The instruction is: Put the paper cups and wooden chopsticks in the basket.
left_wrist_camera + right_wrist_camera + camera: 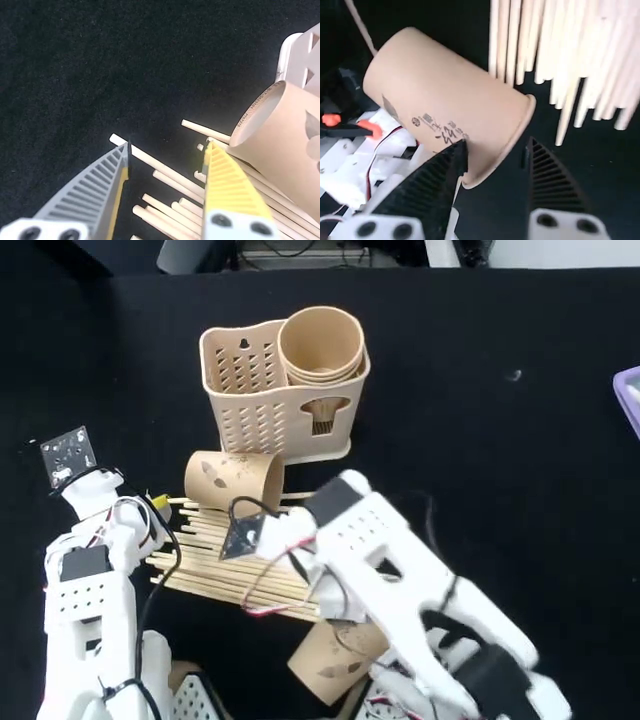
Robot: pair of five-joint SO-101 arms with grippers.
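Note:
A beige slotted basket (262, 405) stands at the back, with stacked paper cups (320, 343) in one compartment. A paper cup (232, 480) lies on its side in front of it, against a pile of wooden chopsticks (225, 565). My left gripper (168, 146) hangs open over the chopsticks' ends (165, 200), beside that cup (280, 137). A second paper cup (445, 107) lies on its side nearer the arms' bases (335, 658). My right gripper (496, 142) is open, its fingers either side of this cup's rim.
The right arm (390, 580) stretches over the chopstick pile and hides part of it. The left arm (90, 590) is at the near left. A purple object (629, 390) sits at the right edge. Black cloth covers the table.

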